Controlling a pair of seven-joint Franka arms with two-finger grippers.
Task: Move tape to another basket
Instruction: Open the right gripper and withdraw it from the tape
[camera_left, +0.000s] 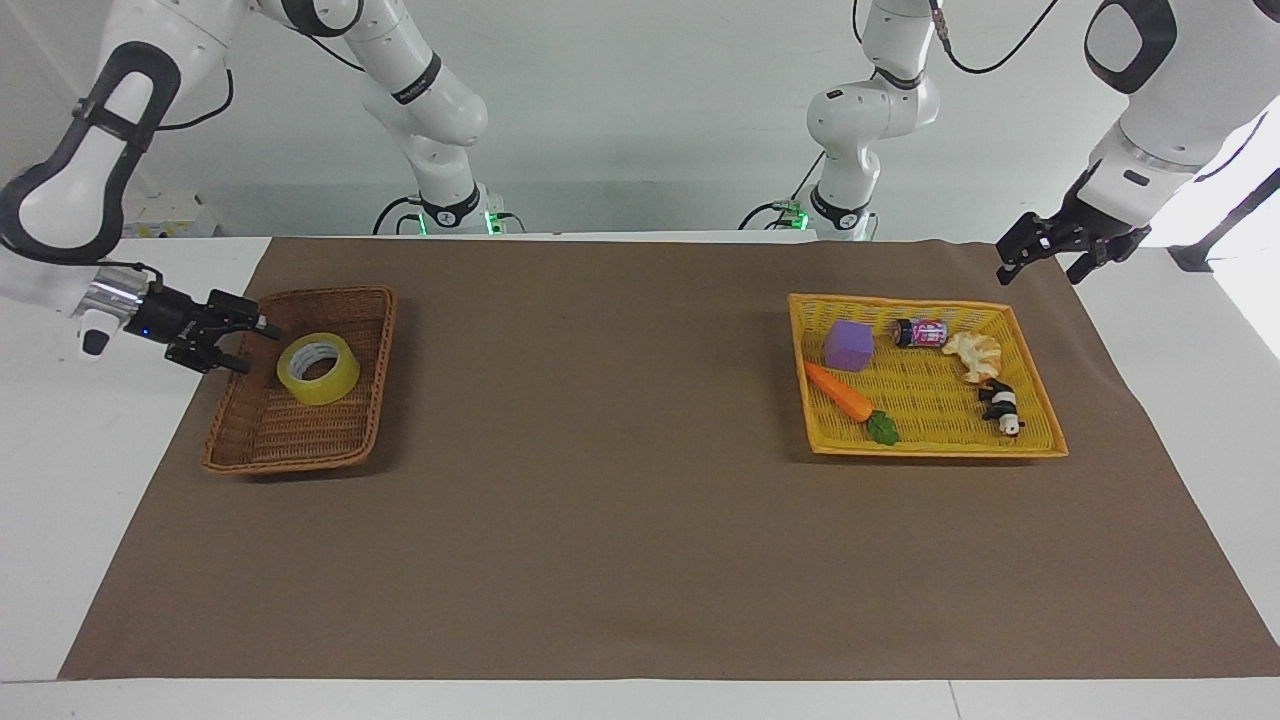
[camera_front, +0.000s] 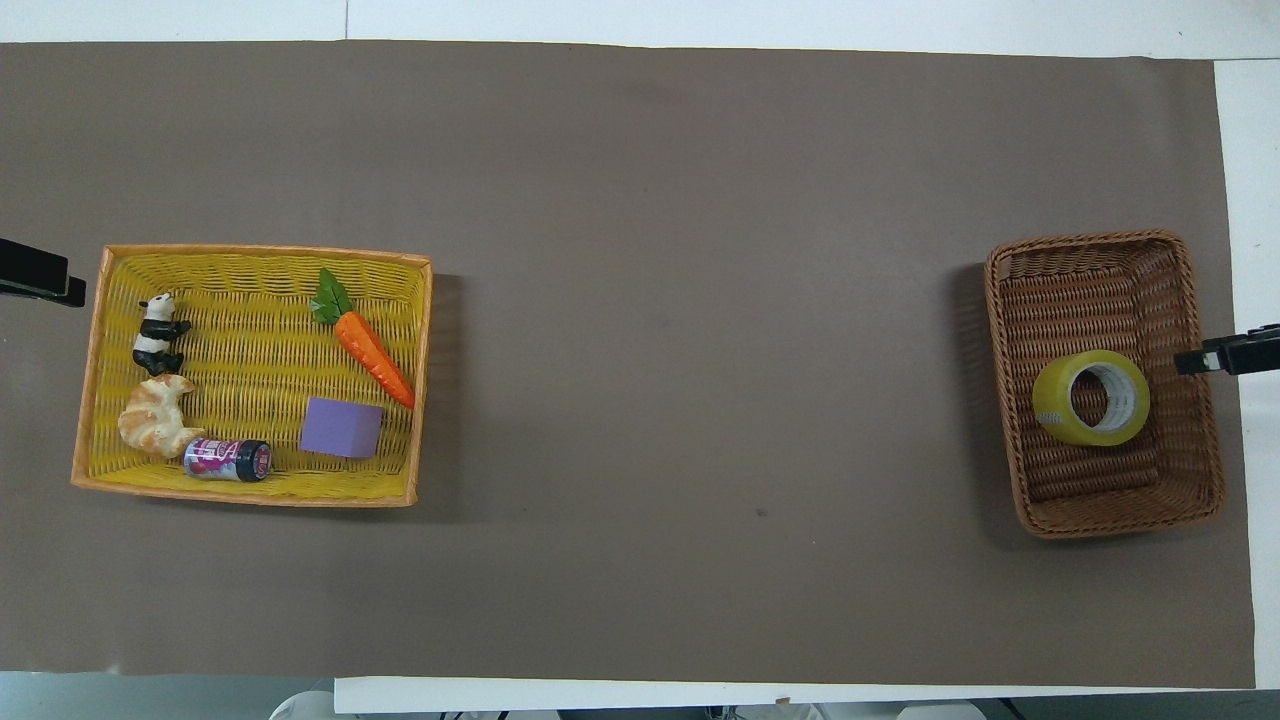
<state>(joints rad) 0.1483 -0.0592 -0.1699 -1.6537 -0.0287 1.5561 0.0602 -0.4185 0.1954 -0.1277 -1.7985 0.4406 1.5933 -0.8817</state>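
The yellow tape lies flat inside the dark-brown wicker basket at the right arm's end of the table. It also shows in the overhead view, in the half of the basket nearer to the robots. My right gripper is open and empty, above the basket, just inside its outer rim, apart from the tape; its tips show in the overhead view. My left gripper is open and empty, raised beside the yellow tray's corner, and waits there.
A flat yellow woven tray at the left arm's end holds a carrot, a purple cube, a can, a croissant and a panda figure. A brown mat covers the table.
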